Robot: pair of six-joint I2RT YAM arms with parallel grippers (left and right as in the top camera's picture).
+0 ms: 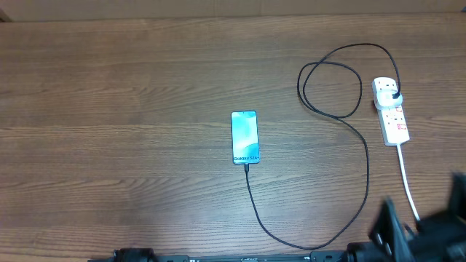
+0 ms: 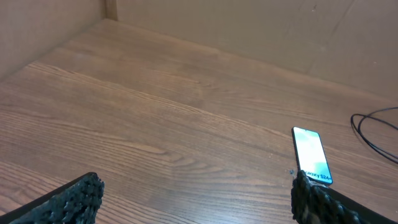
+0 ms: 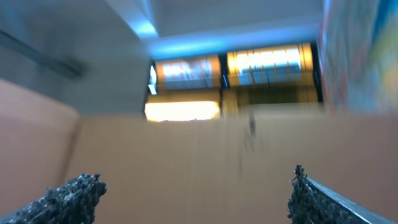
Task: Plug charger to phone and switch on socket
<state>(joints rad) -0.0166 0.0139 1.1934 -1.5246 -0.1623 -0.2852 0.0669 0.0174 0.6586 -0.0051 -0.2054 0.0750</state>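
We read "Galaxy S24" in dark letters along the near end of the phone (image 1: pixel 245 137), whose screen glows blue-teal; the same words show on it in the left wrist view, less sharply. The socket (image 1: pixel 391 110) carries small red marks beside its outlets, too small for us to read, and we cannot tell how its switches stand.

The left gripper (image 2: pixel 198 186) is spread wide, its two dark fingers (image 2: pixel 71 200) at the lower corners of its own view with bare table (image 2: pixel 155 112) between them; it holds nothing and touches nothing. The right gripper (image 3: pixel 196 180) is likewise wide apart and empty, its camera tilted up at a blurred wall and lit panels. From overhead the right arm (image 1: pixel 444 218) is a dark blur at the lower right corner, over the thick white cord (image 1: pixel 406 178).

The phone lies flat near the table's middle. The charger (image 1: pixel 366 164) meets the phone's near short edge, curves towards the near edge, climbs to the right, loops once and ends at its white plug seated in the socket's far outlet
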